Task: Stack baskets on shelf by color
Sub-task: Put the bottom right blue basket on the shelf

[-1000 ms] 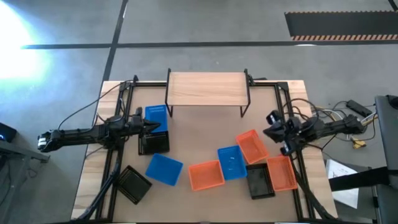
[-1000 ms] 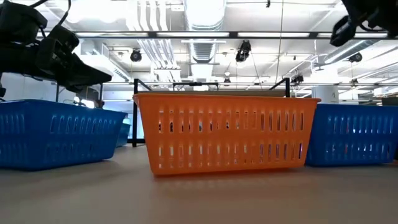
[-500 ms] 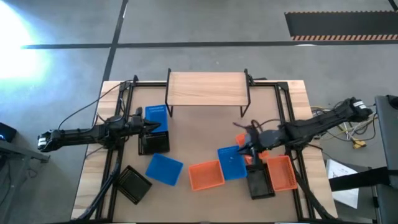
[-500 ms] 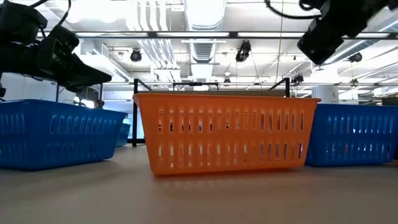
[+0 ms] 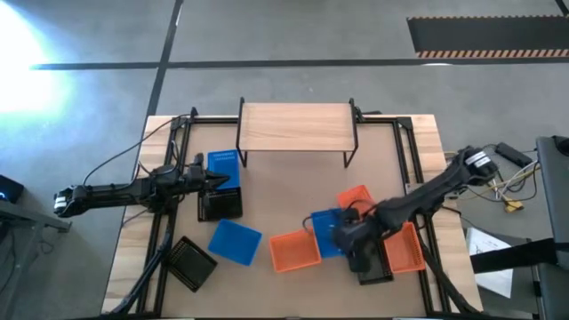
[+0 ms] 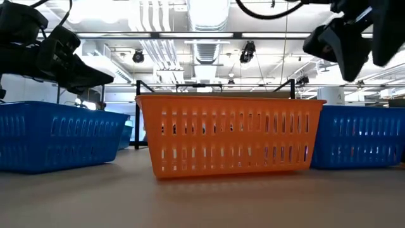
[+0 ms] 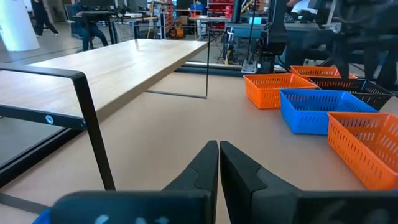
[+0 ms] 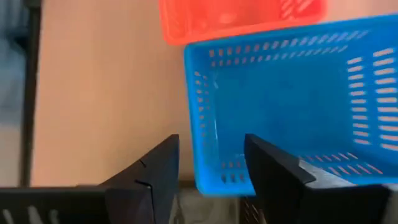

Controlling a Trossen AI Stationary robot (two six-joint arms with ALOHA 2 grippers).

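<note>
Since a second ago your right gripper [image 5: 349,242] has swung in from the table's right edge and now hangs over the small blue perforated plastic basket [image 5: 330,231] in the cluster at the table's right front, fingers partly open above its near wall, while the left gripper [image 7: 219,163] waits pinched shut beside the low light-wood shelf on thin black legs [image 5: 296,126]. That blue basket sits hard against an orange perforated basket [image 5: 294,251] and another orange one [image 5: 360,205], so a careless descent could shove the neighbours or pinch only the thin wall, letting the basket tilt and slip during the lift.
</note>
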